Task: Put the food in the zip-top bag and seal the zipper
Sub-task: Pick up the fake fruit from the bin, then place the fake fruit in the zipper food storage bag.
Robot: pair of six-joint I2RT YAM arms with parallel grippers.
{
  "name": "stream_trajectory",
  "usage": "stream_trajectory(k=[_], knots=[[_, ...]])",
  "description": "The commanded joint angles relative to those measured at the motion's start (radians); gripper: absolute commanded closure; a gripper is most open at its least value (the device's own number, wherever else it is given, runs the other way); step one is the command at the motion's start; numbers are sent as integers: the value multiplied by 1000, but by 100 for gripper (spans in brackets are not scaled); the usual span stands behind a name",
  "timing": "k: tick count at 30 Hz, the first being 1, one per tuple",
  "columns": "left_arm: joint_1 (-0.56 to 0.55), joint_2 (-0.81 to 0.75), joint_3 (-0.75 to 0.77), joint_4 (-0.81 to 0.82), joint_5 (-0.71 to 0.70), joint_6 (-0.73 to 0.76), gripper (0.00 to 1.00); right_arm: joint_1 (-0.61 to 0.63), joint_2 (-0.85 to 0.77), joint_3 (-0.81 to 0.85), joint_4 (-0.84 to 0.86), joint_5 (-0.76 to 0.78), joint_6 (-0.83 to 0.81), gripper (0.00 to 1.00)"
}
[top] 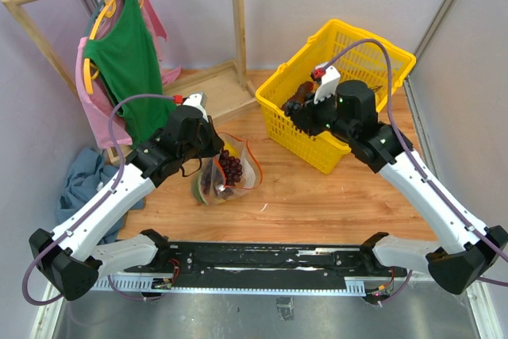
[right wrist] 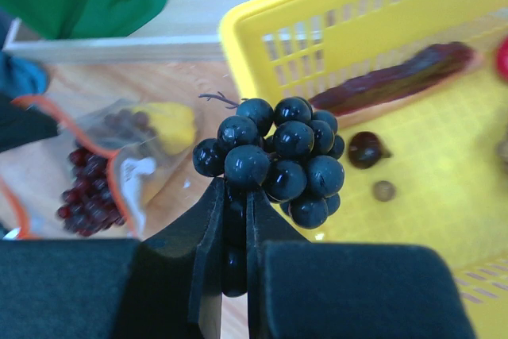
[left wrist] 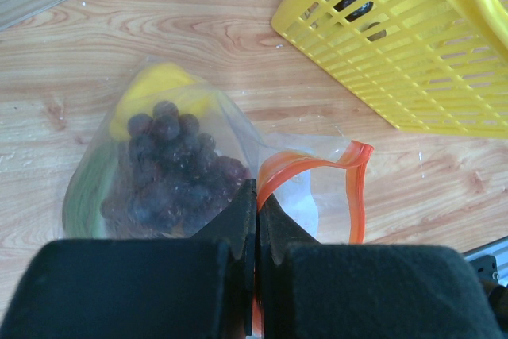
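The clear zip-top bag (top: pixel 230 174) lies on the wooden table, left of the middle. Through its plastic show a purple grape bunch (left wrist: pixel 171 168), a yellow bell pepper (left wrist: pixel 155 86) and a green rind edge (left wrist: pixel 83 196). My left gripper (left wrist: pixel 257 192) is shut on the red-orange zipper (left wrist: pixel 359 188) at the bag's mouth, which gapes open to the right. My right gripper (right wrist: pixel 236 188) is shut on a dark blue-black grape bunch (right wrist: pixel 278 160). It holds the bunch above the near-left rim of the yellow basket (right wrist: pixel 238 29). In the top view the right gripper (top: pixel 305 114) is about a hand's width right of the bag.
The yellow basket (top: pixel 389 53) stands at the back right and holds a long dark-red item (right wrist: pixel 397 77) and small round pieces (right wrist: pixel 367 148). A wooden clothes rack with a green garment (top: pixel 127 53) stands at the back left. A blue cloth (top: pixel 83 180) lies by the left arm.
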Motion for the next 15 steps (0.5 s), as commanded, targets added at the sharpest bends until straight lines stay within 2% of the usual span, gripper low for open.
stream_trajectory(k=[1, 10, 15], knots=[[5, 7, 17, 49, 11, -6, 100, 90, -34, -17, 11, -121, 13, 99], [5, -5, 12, 45, 8, -10, 100, 263, -77, -89, 100, -273, 25, 99], [5, -4, 13, 43, 24, -12, 100, 315, -42, -129, 193, -299, 30, 99]])
